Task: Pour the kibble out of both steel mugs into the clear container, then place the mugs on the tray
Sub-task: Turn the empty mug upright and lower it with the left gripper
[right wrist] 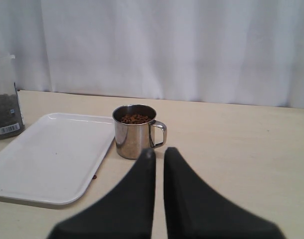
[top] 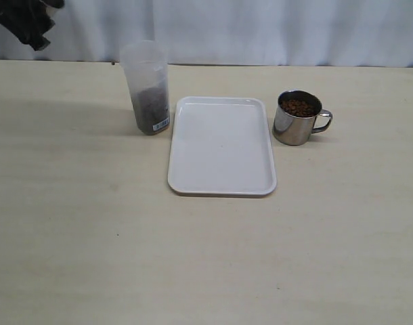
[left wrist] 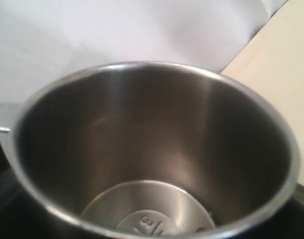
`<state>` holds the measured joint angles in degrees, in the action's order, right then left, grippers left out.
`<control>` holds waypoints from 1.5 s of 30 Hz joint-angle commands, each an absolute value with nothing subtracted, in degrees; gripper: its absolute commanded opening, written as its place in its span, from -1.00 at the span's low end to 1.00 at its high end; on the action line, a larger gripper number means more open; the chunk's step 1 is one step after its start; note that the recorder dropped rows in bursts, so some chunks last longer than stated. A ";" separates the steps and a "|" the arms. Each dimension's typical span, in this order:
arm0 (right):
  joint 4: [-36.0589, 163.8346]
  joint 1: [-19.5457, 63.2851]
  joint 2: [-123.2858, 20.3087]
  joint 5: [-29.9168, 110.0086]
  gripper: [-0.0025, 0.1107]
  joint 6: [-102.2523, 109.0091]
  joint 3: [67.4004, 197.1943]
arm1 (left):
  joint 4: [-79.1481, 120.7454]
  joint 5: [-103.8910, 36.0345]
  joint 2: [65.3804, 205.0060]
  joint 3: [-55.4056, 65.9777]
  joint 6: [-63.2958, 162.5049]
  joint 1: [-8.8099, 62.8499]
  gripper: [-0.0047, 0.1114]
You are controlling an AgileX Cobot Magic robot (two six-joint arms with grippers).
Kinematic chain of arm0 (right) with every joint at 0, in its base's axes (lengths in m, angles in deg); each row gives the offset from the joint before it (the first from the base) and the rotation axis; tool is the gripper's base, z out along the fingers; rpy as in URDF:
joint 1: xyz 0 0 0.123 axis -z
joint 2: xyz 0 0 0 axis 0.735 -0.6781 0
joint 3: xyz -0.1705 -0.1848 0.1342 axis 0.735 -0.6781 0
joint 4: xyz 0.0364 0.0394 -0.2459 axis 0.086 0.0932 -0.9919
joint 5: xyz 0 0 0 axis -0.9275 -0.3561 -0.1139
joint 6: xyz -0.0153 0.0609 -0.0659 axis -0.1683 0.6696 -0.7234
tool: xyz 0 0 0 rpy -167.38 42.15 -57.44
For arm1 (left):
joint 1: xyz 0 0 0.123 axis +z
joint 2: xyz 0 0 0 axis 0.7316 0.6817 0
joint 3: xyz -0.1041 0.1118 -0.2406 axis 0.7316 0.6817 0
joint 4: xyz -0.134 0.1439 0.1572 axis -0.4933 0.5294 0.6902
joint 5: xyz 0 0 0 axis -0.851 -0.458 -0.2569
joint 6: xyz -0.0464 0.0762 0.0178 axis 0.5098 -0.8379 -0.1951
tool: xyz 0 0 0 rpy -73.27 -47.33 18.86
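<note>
Left of the flat white tray (top: 222, 145), the tall clear plastic container (top: 147, 74) holds dark brown kibble (top: 151, 108); a full shiny steel mug (top: 298, 123) stands at the tray's right. Your left fingers (left wrist: 2, 199), spread wide, grip the second mug (left wrist: 152, 149); your right fingers (right wrist: 142, 179) are closed, empty.

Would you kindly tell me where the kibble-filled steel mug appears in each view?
Exterior: the full mug stands right of the white tray.
Left wrist: absent; only a nearly empty mug shows.
Right wrist: mid-picture, beside the tray, beyond the shut tool.
Shared landmark: the tray.
</note>
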<state>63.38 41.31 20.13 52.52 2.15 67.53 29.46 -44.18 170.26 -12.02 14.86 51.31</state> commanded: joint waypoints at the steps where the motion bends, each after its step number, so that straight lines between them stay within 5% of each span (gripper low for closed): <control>1: 63.03 41.16 20.31 52.15 -0.87 1.90 67.40 | 20.18 -34.47 167.43 -4.50 14.69 52.34 -0.92; 17: 63.03 41.16 20.31 52.15 -0.87 1.90 67.40 | 35.14 26.18 153.19 42.76 59.41 52.34 -0.92; 24: 63.03 41.16 20.31 52.15 -0.87 1.90 67.40 | 40.86 36.03 153.19 59.67 59.21 52.34 -0.92; 45: 63.03 41.16 20.31 52.15 -0.87 1.90 67.40 | 75.26 36.03 182.16 41.39 63.15 52.34 -0.92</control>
